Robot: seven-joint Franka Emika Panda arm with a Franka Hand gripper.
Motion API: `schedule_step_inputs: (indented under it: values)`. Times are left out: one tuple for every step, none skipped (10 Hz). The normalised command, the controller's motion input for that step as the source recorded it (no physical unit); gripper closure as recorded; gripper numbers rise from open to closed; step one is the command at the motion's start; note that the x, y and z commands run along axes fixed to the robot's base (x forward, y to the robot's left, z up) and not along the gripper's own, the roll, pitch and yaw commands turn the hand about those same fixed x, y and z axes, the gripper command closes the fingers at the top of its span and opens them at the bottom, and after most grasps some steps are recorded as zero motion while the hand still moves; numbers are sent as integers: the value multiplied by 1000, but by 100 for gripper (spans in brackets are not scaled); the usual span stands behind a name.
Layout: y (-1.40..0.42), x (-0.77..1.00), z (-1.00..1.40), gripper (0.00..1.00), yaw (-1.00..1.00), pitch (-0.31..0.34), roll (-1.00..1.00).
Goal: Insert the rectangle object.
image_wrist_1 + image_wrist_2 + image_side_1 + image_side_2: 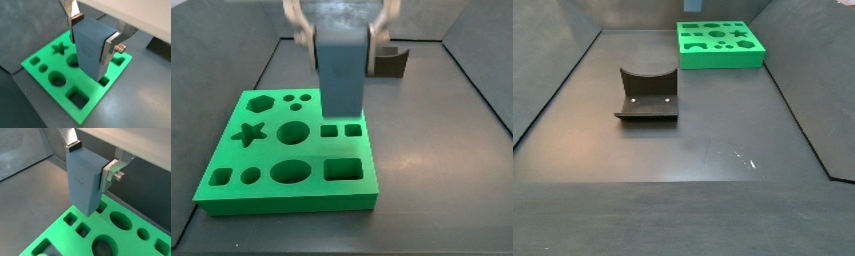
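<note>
My gripper (92, 34) is shut on the rectangle object (90, 50), a tall grey-blue block held upright by its upper part. Both wrist views show it, the block also here (83, 178) between the fingers (107, 170). In a side view the gripper (339, 40) holds the block (342, 75) over the far right part of the green board (225, 150). The block's lower end is above the board's top face, over the dark openings (103, 80); it has not entered any. Another side view shows the board (720, 58) but neither gripper nor block.
The green board has star, hexagon, round and square holes (341, 170). A dark fixture stands behind the board (389, 62) and shows mid-floor in a side view (647, 95). Dark walls edge the grey floor.
</note>
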Motion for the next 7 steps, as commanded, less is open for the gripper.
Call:
schedule_step_inputs:
  values:
    - [-346,249,-631,100,0,20,123]
    - [-274,63,-537,100,129,0,117]
    - [-249,0,-434,100,151,0,73]
    - [-237,0,-400,100,126,0,0]
    - [-214,0,-349,100,114,0,-9]
    - [-251,0,-291,100,134,-11,-60]
    - [-229,0,-354,100,126,-24,-84]
